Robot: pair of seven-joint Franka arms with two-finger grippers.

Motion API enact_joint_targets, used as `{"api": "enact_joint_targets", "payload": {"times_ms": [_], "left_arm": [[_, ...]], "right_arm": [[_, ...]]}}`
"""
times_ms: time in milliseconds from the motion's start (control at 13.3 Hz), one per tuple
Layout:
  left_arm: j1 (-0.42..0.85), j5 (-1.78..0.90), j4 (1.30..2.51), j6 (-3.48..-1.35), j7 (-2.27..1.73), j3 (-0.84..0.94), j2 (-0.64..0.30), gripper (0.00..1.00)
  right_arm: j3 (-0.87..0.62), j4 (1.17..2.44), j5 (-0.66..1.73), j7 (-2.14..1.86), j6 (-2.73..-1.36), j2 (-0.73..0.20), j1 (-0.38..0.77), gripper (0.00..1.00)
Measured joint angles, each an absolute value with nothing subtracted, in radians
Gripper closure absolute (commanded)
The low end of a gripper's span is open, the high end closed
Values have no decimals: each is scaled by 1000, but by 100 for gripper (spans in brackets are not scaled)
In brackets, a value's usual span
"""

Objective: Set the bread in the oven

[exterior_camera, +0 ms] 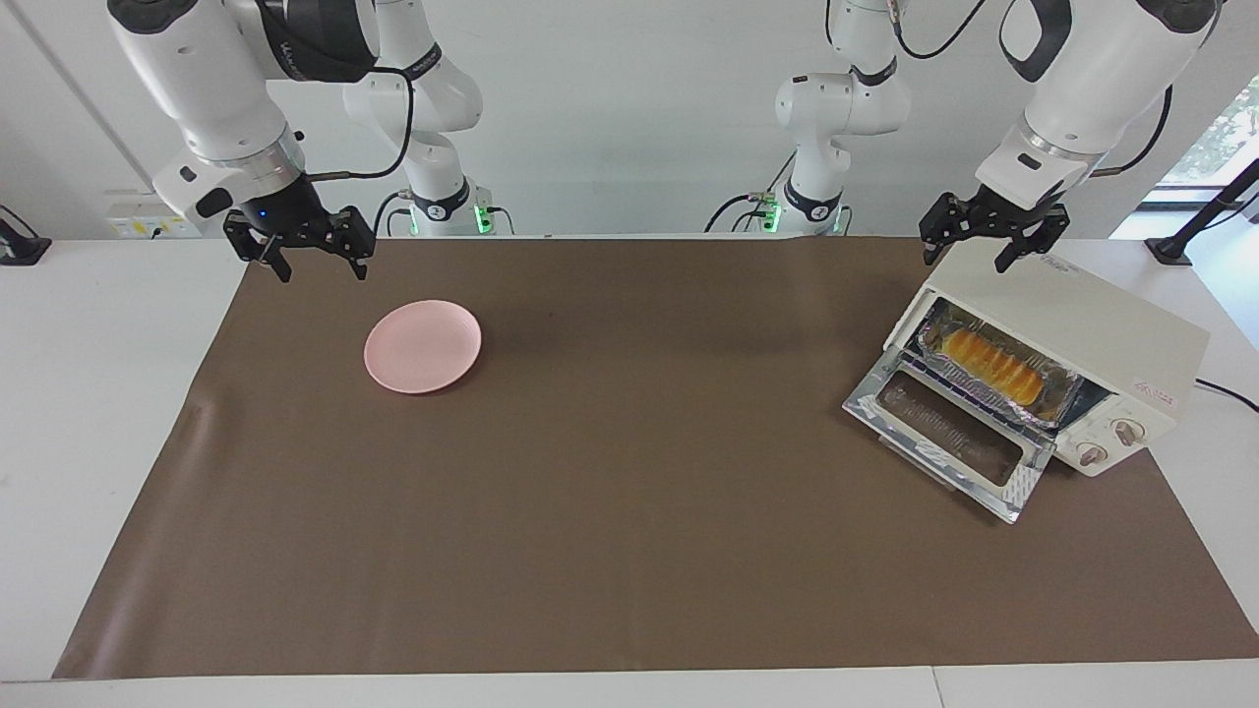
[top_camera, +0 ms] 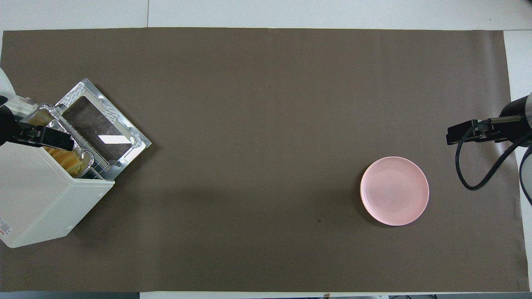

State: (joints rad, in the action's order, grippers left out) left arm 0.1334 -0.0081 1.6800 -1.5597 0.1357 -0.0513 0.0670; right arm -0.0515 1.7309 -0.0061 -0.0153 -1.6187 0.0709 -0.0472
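Both grippers hang spread and empty: our left gripper [exterior_camera: 993, 241] over the top edge of the oven [exterior_camera: 1082, 329], our right gripper [exterior_camera: 300, 246] over the mat's edge [exterior_camera: 629, 590] near the pink plate [exterior_camera: 423, 346]. From overhead the left gripper covers part of the oven mouth. We see the bread [exterior_camera: 991, 362] lying in a foil tray [exterior_camera: 949, 377] inside the oven, whose glass door [exterior_camera: 949, 442] is dropped open. A small label on the oven's side is too small to read. The plate holds nothing.
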Motion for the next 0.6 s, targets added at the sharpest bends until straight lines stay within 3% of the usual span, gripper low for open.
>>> {"api": "enact_joint_targets", "payload": {"times_ms": [602], "left_arm": [[133,8,1688,-1560,144,-44,67,0]], "right_arm": [[-51,1731,-6,-15,-1619,71,-47,0]]}}
